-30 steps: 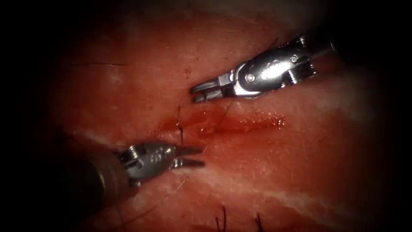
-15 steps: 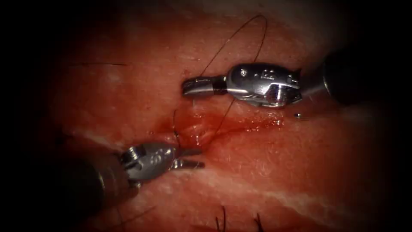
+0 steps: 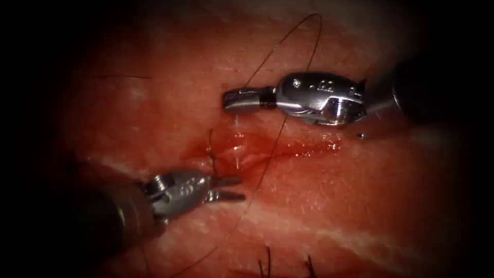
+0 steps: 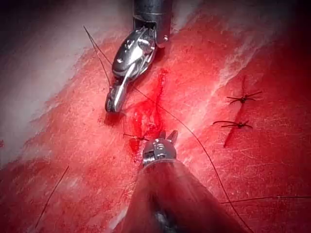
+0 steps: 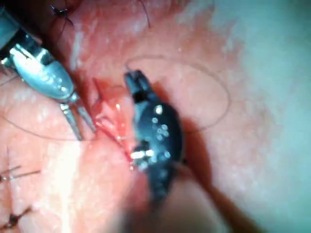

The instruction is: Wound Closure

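Right tool (image 3: 231, 100), jaws clenched on the thread (image 3: 267, 159) just above the cut (image 3: 257, 149), holds a loop arching over its wrist, presumably to keep slack off the tissue (image 3: 360, 206); left tool (image 3: 231, 188) waits below, parted, empty; needle's whereabouts unclear.
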Tool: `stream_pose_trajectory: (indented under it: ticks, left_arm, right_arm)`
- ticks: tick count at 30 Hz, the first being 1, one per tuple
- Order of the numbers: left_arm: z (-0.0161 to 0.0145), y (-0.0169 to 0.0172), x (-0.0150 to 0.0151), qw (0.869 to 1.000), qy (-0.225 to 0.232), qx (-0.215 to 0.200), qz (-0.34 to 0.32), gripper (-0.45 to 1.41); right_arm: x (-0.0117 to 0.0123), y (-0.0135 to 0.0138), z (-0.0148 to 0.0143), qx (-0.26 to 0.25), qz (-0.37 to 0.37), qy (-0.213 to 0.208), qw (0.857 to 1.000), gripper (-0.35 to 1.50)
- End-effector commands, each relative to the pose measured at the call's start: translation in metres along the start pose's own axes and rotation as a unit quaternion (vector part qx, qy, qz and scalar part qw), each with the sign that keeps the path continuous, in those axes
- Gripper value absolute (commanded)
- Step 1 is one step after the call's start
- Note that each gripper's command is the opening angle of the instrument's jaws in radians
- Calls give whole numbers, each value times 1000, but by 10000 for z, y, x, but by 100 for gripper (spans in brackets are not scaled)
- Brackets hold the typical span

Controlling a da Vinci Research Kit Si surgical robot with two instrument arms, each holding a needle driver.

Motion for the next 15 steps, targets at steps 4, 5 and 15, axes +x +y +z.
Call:
stream_pose_trajectory:
  ticks: [4,5,15]
  left_arm:
    - [10,4,-4,1000,0,-2,0,-5]
    - [10,4,-4,1000,0,-2,0,-5]
    - [9,4,-5,1000,0,-2,0,-5]
  right_arm:
    - [-7,7,3,-2,4,-2,1000,-35]
    - [-7,8,3,-2,5,-2,1000,-35]
    - [-7,15,3,-5,-6,-1,1000,-35]
